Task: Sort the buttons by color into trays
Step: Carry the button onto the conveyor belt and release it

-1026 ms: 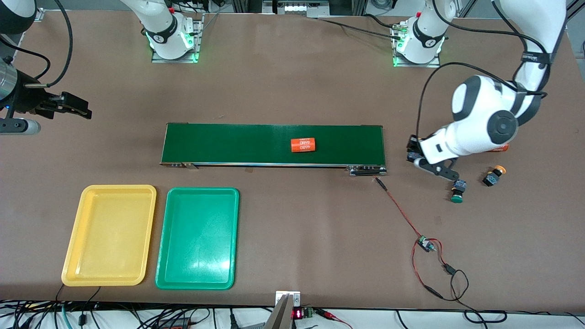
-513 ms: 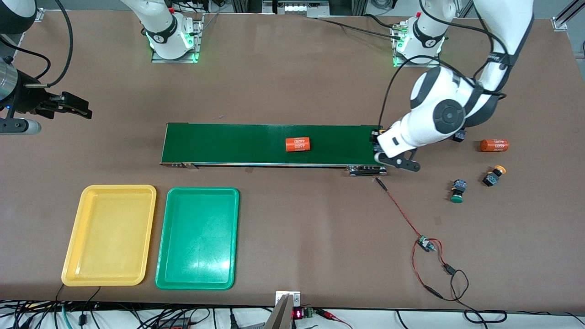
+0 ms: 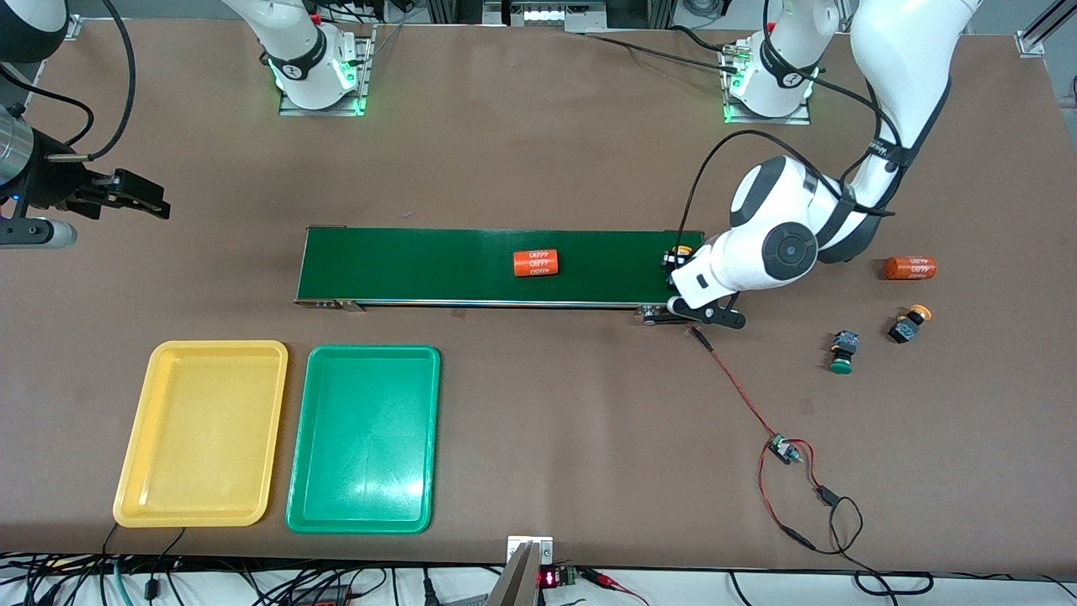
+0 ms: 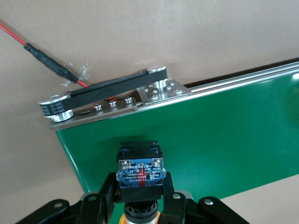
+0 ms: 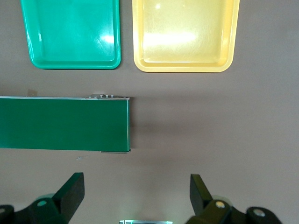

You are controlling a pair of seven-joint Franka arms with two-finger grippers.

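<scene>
My left gripper is shut on a yellow-orange button, its black-and-blue body between the fingers, just above the belt's end toward the left arm's end of the table. On the table past that end lie a green button and a second yellow-orange button. The yellow tray and the green tray sit side by side, nearer to the front camera than the belt, both bare. My right gripper waits open above the table at the right arm's end; its wrist view shows the yellow tray and green tray.
The long dark green belt lies across the table's middle with an orange cylinder on it. Another orange cylinder lies on the table near the loose buttons. A red wire with a small board runs from the belt's end toward the front edge.
The left arm swung from beside the loose buttons to the belt's end, carrying the yellow-orange button. The cylinder on the belt moved toward the right arm's end. The right arm stayed still.
</scene>
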